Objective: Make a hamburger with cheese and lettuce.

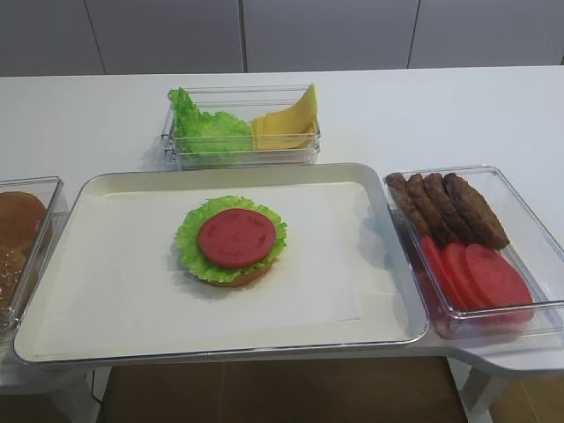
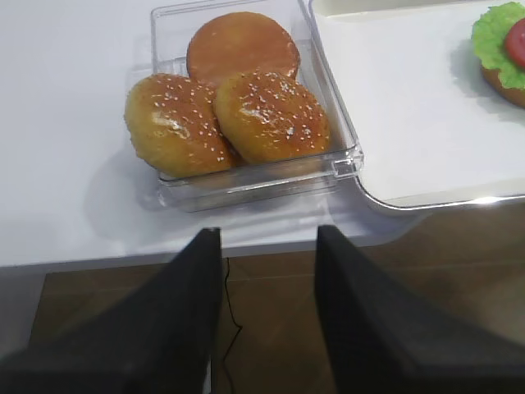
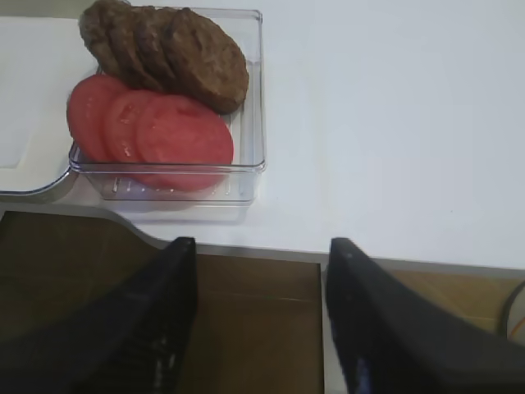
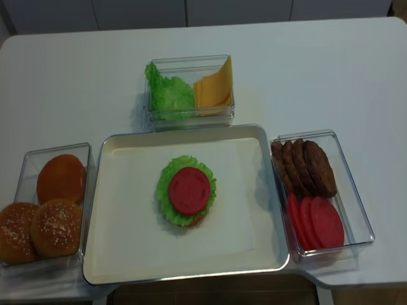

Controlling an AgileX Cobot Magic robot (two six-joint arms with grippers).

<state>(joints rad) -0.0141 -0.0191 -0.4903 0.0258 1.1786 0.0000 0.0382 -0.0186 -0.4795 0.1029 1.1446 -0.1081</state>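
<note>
On the tray (image 4: 127, 254), mid-scene, sits the hamburger (image 4: 186, 190): bun half, green leaf, red slice on top. Behind it, a clear box holds the lettuce (image 4: 170, 94) at left and the cheese (image 4: 215, 88) at right. Both the left gripper (image 2: 267, 271) and right gripper (image 3: 261, 279) hang off the near table edge, jaws part open, empty.

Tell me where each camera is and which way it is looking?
Exterior high: in front, looking across the tray at the hamburger; no robot shows.
Realsense: overhead, looking down on everything; no robot shows.
Right wrist: behind the open right pincer, facing the patties and red slices.
Left wrist: behind the open left pincer, facing the buns.
Shared: the hamburger shows in the exterior high view, the realsense view and the left wrist view.
</note>
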